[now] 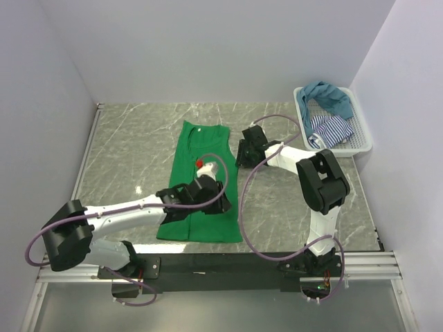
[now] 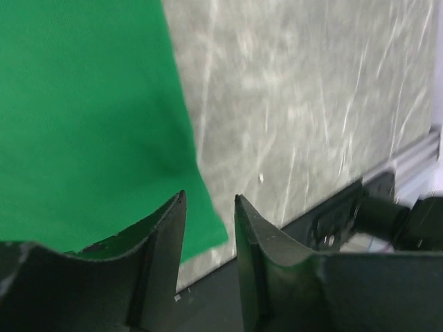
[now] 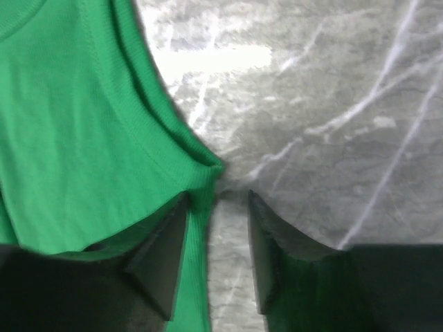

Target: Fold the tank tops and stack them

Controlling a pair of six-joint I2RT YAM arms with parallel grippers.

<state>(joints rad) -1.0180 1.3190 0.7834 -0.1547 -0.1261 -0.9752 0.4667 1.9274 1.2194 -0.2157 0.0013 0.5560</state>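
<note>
Top external shows the green top (image 1: 201, 142) lying flat on the table (image 1: 131, 138), with its neck end away from the arms. The left pincer (image 2: 209, 197) is at the green top's near right corner. Its two fingers stand apart, so it is open and holds nothing. One finger is over the green cloth and the other is over bare table. The right pincer (image 3: 216, 195) is at the green top's right edge, just below the arm hole. It is open too, with one finger over the green edge and one beside it. I cannot tell if any finger touches the cloth. The basket (image 1: 365, 138) sits well off to the right of the green top, up past its neck end. The blue top (image 1: 329, 97) and the striped top (image 1: 332, 129) lie bunched in it.
</note>
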